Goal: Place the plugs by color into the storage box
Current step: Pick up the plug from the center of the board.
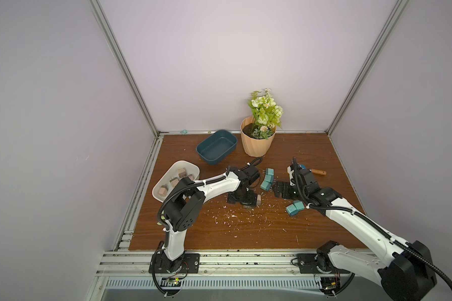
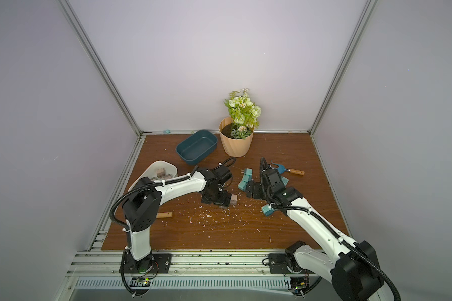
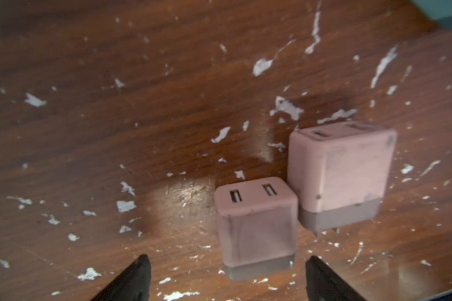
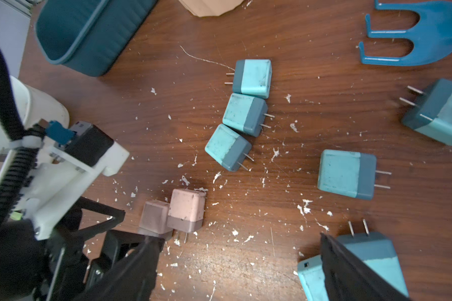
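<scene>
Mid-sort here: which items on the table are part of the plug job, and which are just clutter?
Job:
- beige-pink plugs
- teal plugs
- white tray, holding pink ones
- dark teal tray, empty

Lying about:
- flower pot
- blue garden fork
- green garden fork
- white flecks

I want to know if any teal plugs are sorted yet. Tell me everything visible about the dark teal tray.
The dark teal tray is a rounded-rectangular tub, plastic by its look, with a lipped rim and faintly ribbed walls. It sits upright and empty at the back of the wooden table, close beside the peach flowerpot; whether they touch is unclear.
</scene>
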{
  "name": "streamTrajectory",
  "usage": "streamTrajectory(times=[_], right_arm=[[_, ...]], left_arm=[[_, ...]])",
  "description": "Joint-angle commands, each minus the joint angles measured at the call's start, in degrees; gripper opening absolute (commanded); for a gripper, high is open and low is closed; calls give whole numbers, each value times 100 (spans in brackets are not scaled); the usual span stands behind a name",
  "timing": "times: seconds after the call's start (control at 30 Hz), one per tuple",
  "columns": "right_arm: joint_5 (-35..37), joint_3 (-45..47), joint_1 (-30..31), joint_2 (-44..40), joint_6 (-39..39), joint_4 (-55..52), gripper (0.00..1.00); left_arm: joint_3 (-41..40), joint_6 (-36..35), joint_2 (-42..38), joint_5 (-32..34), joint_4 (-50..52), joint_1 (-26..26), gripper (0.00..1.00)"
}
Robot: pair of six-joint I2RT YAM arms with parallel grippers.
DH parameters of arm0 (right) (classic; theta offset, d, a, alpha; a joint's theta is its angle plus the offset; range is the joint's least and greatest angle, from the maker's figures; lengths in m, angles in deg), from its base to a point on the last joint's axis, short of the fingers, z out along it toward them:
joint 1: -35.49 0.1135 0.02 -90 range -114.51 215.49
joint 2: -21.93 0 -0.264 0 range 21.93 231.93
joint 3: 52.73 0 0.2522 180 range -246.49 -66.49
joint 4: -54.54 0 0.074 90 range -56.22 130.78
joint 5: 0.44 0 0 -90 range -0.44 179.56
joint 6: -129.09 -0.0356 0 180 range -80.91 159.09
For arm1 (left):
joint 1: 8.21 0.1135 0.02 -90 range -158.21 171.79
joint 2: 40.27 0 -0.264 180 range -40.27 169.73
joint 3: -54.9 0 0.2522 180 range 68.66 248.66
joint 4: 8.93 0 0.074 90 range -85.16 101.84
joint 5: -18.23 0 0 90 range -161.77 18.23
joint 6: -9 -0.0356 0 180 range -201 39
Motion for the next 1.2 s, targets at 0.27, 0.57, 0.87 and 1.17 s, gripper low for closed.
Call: streamTrajectory(times=[0.27, 0.57, 0.87, 1.17], right_arm=[[51, 60, -27, -58, 48, -8, 99], [62, 162, -27, -141, 39, -18, 99], [42, 231, -27, -124, 28, 53, 99], [17, 259, -27, -135, 25, 89, 99]], left_arm=[[323, 196, 366, 233, -27, 93, 88], [224, 31, 502, 343, -31, 270, 75], [-89, -21, 386, 576, -27, 279, 56], [222, 4, 100, 550, 116, 542, 43]])
